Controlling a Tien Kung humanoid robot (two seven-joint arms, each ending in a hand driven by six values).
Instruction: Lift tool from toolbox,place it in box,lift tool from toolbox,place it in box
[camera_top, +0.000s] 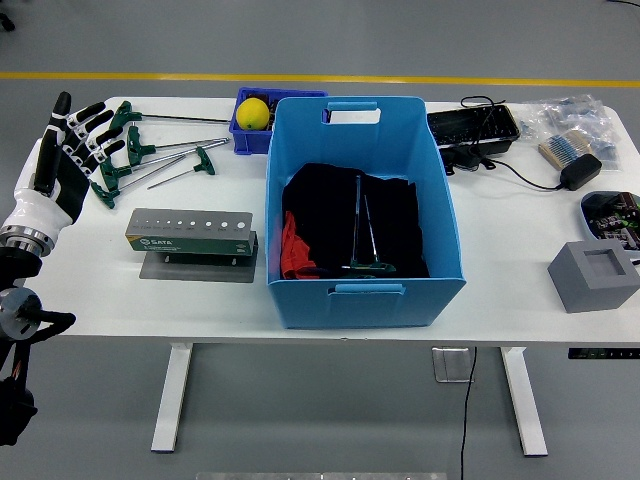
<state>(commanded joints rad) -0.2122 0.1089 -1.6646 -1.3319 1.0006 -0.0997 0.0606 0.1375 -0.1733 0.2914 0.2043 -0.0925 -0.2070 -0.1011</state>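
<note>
At the table's middle stands our blue box (365, 280), two T-handle keys already lying inside. Far left, the green-handled T-wrenches (150, 160) lie with shafts running rightward, handles just right of our left hand (62, 160), fingers spread and empty. We judge it the nearer hand.

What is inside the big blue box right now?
The blue box holds black cloth, a red patch and T-handle tools on top. Anything beneath the cloth is hidden.

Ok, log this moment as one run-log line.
left hand: open, empty, beside T-handle wrenches | blue box: two wrenches inside | right hand: unseen
</note>
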